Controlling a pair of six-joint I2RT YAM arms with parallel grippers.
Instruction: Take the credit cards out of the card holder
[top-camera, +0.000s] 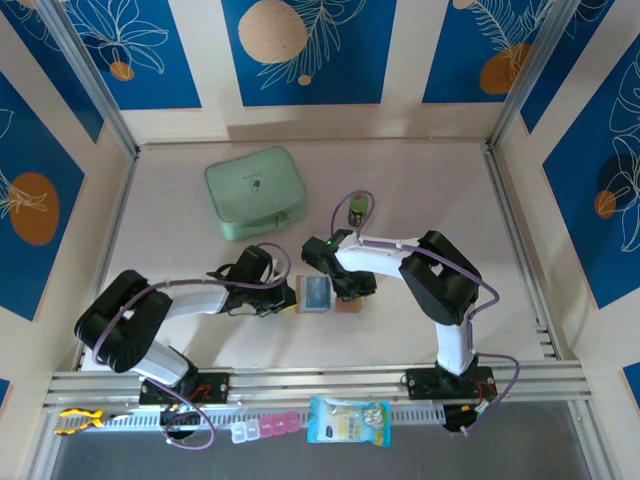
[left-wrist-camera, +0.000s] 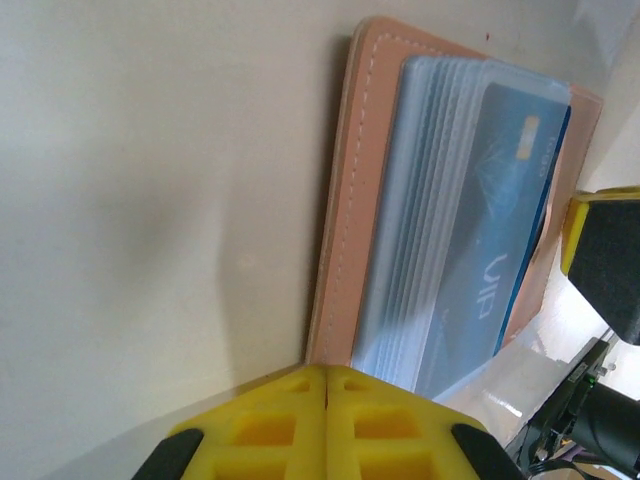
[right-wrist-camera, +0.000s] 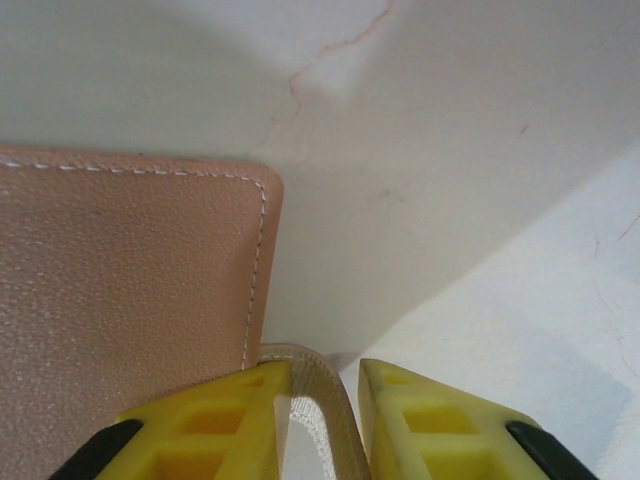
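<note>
Wallet (top-camera: 318, 294) lies open on the desk (top-camera: 420, 200). Left end effector (left-wrist-camera: 328, 385) is clenched at its edge. Right end effector (right-wrist-camera: 325, 375) is released, straddling a clear plastic sleeve (right-wrist-camera: 318, 410).

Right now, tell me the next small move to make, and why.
Probably shift the right gripper toward the light blue card and pinch its edge. That card sits in a clear pocket of the card holder, the right fingers stand apart with only a clear plastic sleeve edge between them, and the shut left gripper sits at the holder's edge.
</note>
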